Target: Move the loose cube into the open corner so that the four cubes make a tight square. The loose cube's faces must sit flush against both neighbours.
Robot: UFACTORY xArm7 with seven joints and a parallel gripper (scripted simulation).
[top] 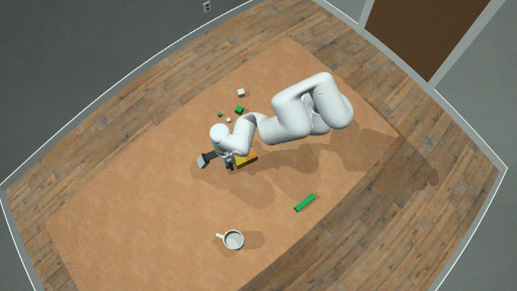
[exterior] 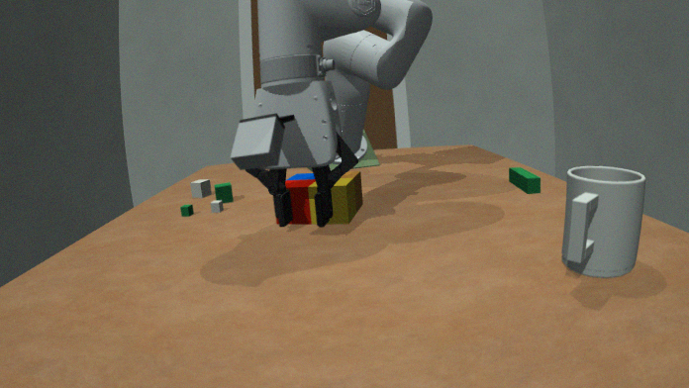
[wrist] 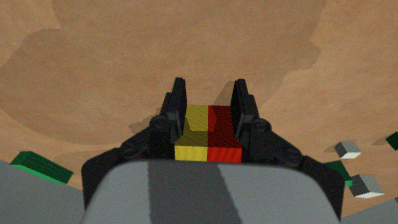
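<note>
A cluster of cubes stands mid-table under my wrist. In the exterior view a red cube [exterior: 298, 200] sits at the front left against a yellow cube [exterior: 342, 198], with a blue cube [exterior: 302, 176] behind it. My gripper [exterior: 303, 218] is half open, with its fingertips down at the table. They stand just in front of the red cube's near face and hold nothing. In the wrist view the yellow cube [wrist: 195, 132] and the red cube [wrist: 223, 132] show side by side between the fingers. From above, the arm hides most of the cluster, and only a yellow-orange part [top: 246, 159] beside the gripper [top: 229, 165] shows.
A grey mug [exterior: 601, 220] stands at the near right; it also shows from above [top: 234, 239]. A green bar [exterior: 525, 179] lies at the far right. Several small green and white cubes [exterior: 208, 193] lie to the left of the cluster.
</note>
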